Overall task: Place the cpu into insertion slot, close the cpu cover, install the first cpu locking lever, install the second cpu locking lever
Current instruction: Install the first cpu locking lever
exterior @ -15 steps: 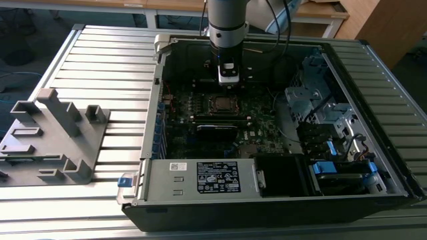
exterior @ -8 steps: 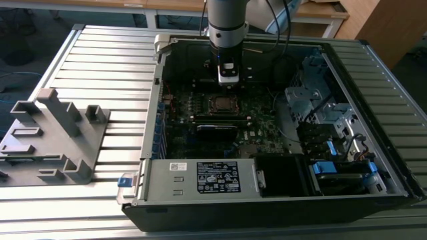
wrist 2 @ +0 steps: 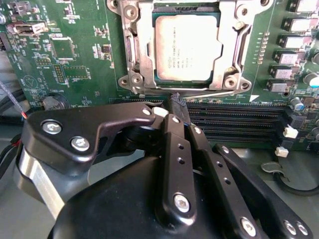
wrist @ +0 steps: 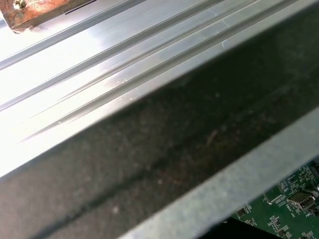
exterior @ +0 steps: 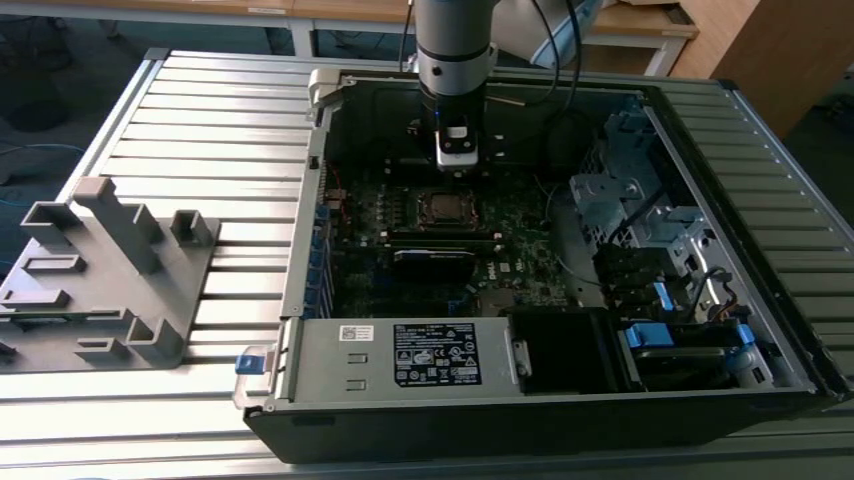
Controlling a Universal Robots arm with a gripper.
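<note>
- The cpu (wrist 2: 187, 47) is a flat square chip with a dull silver-grey top. It lies level in its socket, near the middle of the motherboard (wrist 2: 75, 55).
- The cpu cover (wrist 2: 230, 47) is a thin silvery frame. It lies down flat over the socket, with the chip showing through its open window.
- On the exterior view's left, a grey moulded fixture (exterior: 100, 270) stands on the slatted metal table (exterior: 200, 110), well apart from the open computer case (exterior: 534, 430).
- Inside the case, a labelled silver power supply (exterior: 400, 355) sits along the near side.
- Black memory slots (wrist 2: 234, 119) run just beside the socket, between it and the gripper body.
- On the exterior view's right are a metal drive cage (exterior: 627, 190) and blue tabs (exterior: 654, 335).
- The arm comes down from the far side, and the gripper (wrist 2: 175, 101) hangs at the socket's edge, just above the memory slots.
- Its black fingers (wrist 2: 172, 139) are drawn together to a narrow tip with no gap showing. I cannot tell whether the tip touches the socket, but it pinches nothing.
</note>
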